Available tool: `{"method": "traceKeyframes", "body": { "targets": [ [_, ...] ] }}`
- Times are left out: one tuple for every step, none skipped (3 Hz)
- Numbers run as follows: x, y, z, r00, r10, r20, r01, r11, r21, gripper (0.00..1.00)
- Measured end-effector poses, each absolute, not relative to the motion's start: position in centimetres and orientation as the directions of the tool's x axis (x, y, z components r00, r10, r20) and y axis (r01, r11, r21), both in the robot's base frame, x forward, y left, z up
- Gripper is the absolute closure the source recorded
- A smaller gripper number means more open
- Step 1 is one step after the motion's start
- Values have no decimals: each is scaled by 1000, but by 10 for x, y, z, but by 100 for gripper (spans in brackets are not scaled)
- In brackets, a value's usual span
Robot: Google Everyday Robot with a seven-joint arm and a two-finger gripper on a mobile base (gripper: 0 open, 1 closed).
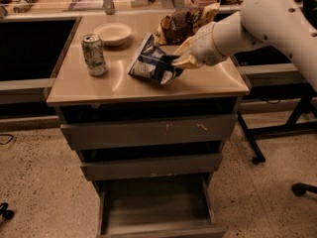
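Gripper (180,59) above cabinet top (210,81), clamped on tilted blue chip bag (150,63) edge; thin grip, wants firm pinch, brown snack bag (179,25) just behind.

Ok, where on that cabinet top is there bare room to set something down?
Cabinet top is bare along the front edge, in front of soda can and blue chip bag, and between them. Crowded at the back: bowl, brown bag, and the gripper clamped on the blue chip bag.
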State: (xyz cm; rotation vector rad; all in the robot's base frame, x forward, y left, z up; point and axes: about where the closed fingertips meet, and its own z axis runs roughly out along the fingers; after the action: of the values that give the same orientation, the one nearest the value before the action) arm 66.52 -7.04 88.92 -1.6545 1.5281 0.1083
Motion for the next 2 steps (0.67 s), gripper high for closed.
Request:
{"method": "traceKeyframes", "body": {
  "targets": [
    [681, -72, 863, 235, -790, -566, -869, 90, -487, 100],
    [683, -72, 860, 233, -792, -564, -871, 87, -483, 83]
  ]
}}
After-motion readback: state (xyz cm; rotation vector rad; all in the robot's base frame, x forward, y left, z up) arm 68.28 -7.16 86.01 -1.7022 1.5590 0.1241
